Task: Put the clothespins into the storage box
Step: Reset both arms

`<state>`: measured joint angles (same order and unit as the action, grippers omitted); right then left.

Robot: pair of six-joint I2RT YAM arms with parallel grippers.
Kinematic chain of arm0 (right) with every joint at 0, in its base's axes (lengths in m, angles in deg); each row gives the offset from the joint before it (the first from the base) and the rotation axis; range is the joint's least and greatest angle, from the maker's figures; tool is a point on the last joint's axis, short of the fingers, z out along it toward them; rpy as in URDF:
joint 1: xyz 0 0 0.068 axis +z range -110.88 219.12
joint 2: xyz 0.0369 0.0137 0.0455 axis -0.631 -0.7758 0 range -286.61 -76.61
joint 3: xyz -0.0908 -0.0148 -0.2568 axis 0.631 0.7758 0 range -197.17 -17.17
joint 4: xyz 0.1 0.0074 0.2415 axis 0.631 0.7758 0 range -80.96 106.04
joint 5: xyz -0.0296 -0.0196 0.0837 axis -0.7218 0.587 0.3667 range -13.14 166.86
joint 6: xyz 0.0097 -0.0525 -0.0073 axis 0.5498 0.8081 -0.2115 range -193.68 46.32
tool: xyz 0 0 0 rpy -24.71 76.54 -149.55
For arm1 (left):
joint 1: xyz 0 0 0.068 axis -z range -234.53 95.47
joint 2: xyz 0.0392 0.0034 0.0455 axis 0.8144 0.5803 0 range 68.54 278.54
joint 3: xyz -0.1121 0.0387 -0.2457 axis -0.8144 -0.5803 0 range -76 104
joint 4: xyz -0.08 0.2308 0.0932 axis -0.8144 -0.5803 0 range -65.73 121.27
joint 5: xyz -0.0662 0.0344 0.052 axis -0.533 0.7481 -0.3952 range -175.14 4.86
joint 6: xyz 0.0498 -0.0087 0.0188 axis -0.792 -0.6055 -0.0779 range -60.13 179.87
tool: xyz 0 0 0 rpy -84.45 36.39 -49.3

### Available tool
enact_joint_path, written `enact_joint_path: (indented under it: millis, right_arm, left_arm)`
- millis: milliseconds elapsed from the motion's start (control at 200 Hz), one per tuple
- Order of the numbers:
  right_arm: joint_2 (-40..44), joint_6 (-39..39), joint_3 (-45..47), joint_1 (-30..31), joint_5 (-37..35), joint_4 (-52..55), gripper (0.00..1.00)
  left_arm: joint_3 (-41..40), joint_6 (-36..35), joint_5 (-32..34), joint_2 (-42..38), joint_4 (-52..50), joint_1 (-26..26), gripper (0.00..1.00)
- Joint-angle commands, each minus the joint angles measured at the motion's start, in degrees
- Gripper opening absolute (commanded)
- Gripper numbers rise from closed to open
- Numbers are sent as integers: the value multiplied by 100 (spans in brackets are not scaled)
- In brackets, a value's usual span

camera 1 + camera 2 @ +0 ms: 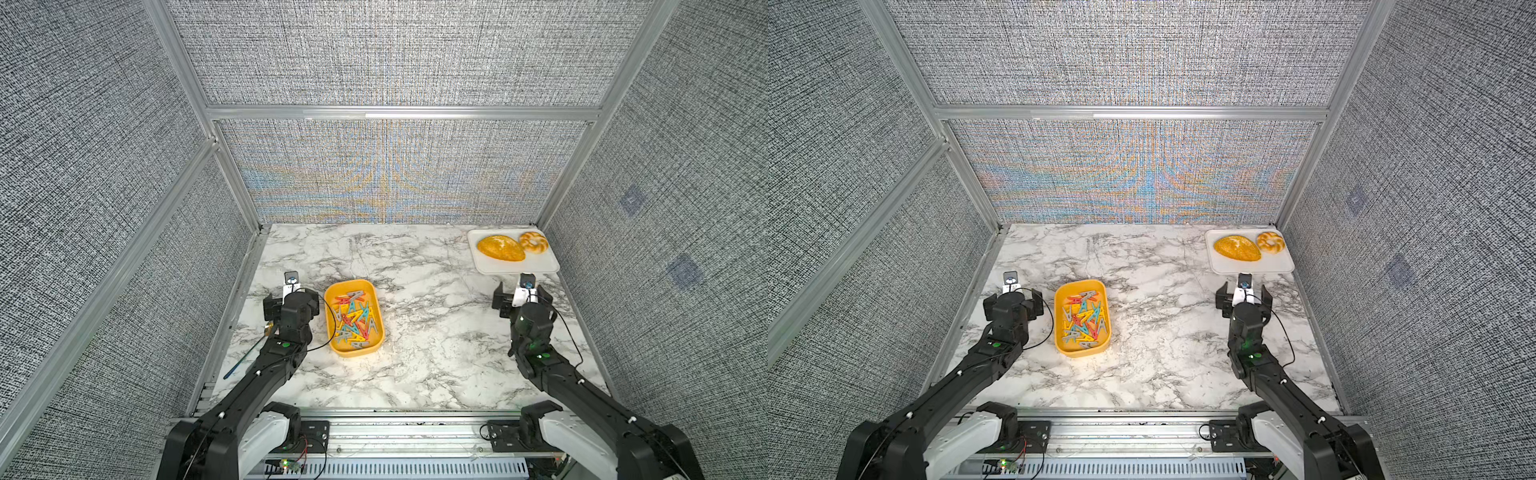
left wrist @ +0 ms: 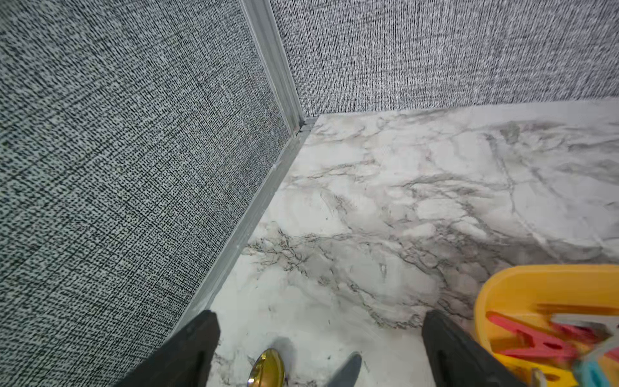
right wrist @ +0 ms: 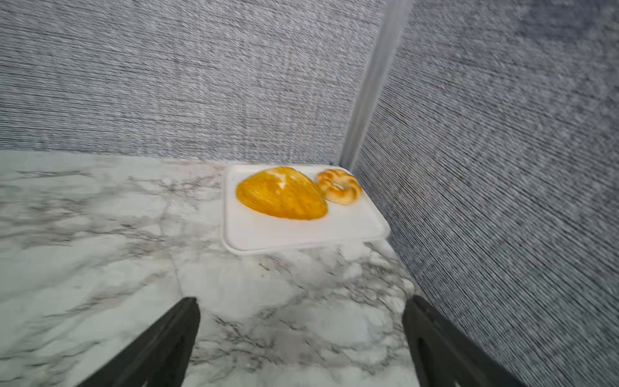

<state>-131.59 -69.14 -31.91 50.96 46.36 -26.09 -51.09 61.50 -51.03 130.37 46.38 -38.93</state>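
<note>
Clothespins (image 1: 353,318) lie heaped inside the storage box (image 1: 371,291), left of centre on the marble worktop (image 1: 436,332); none visible loose on the worktop. Left gripper (image 2: 320,338) hangs just beside the box, jaws wide apart, empty. Right gripper (image 3: 301,321) near the white tray (image 3: 301,234), jaws wide apart, empty. Judgement: the sorting appears finished; next move calls only for parking both arms. No legible writing or labels.

Bare marble table (image 1: 436,316) lies open between storage box (image 1: 332,328) and corner tray (image 1: 515,266); walls hem both.
</note>
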Motion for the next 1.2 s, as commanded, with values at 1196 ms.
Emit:
enact_joint_path:
  millis: [1196]
  right_arm:
    - [-3201,-403,179,-1018,2435,-3584,99]
  left_arm:
    - [-56,57,-1398,2616,3121,-1063,99]
